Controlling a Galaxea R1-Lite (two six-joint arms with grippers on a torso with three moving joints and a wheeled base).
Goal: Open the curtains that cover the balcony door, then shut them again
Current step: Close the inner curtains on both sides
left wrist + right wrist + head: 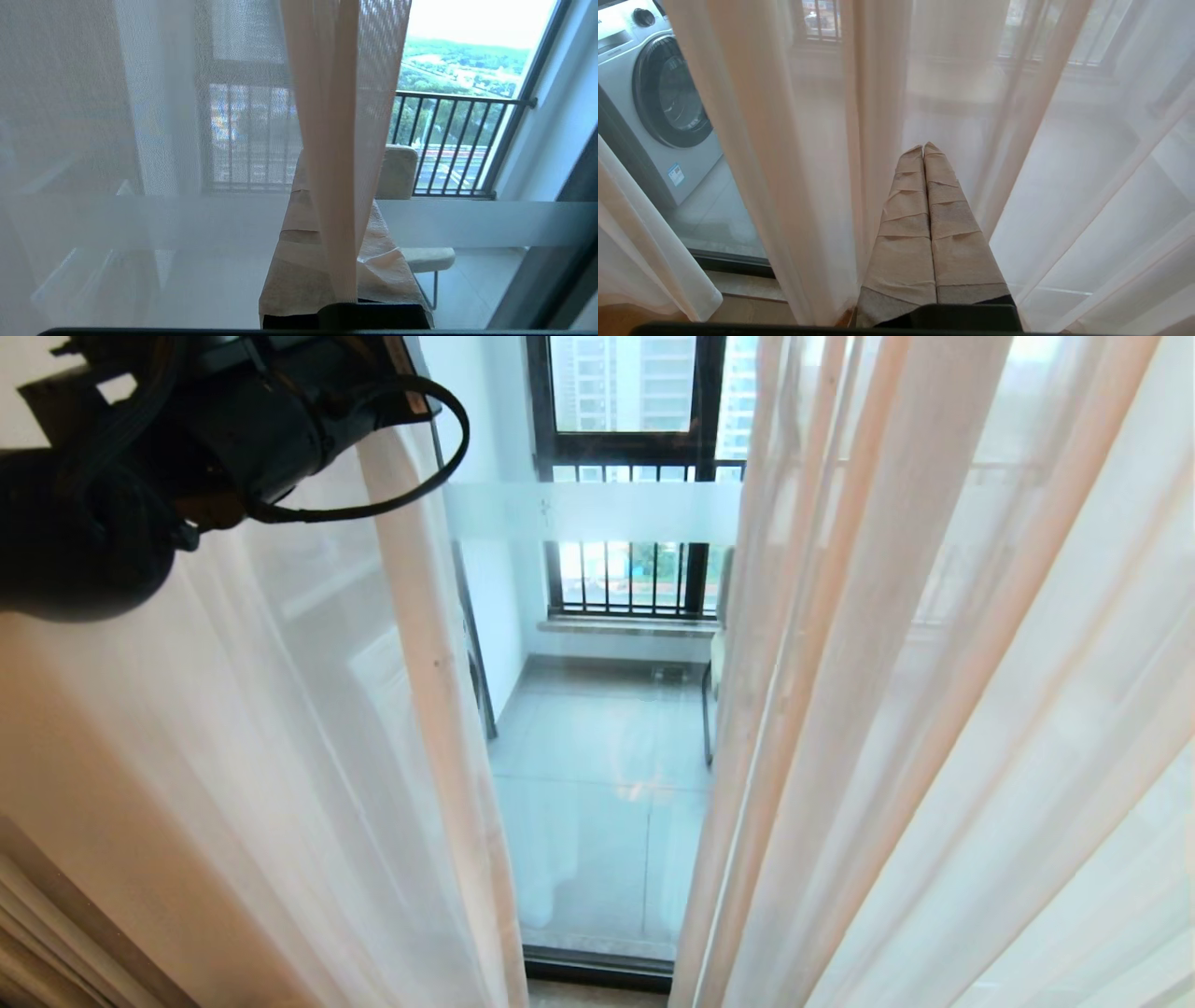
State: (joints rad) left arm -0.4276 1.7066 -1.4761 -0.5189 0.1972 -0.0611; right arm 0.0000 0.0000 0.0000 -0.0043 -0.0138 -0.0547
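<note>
Sheer curtains (887, 709) hang parted, a gap at 12 o'clock baring the balcony door (597, 756) glass. Risk, as I judge it: fabric slides off the smooth taped fingers, or snags and drags the rail. Left claw (327, 242) clenched, a sheer fold draped against it, high at 10 o'clock. Right claw (923, 149) clenched, empty, nosing the sheers.

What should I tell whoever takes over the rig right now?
Left gripper: shut, raised at the left sheer curtain, a fold of which hangs over the fingers.
Right gripper: shut, holding nothing, pointing at the right sheer curtain.
The sheers are parted by a gap in the middle, showing the balcony door glass.
Done: partly open.
Left: finish opening, then close them again.
</note>
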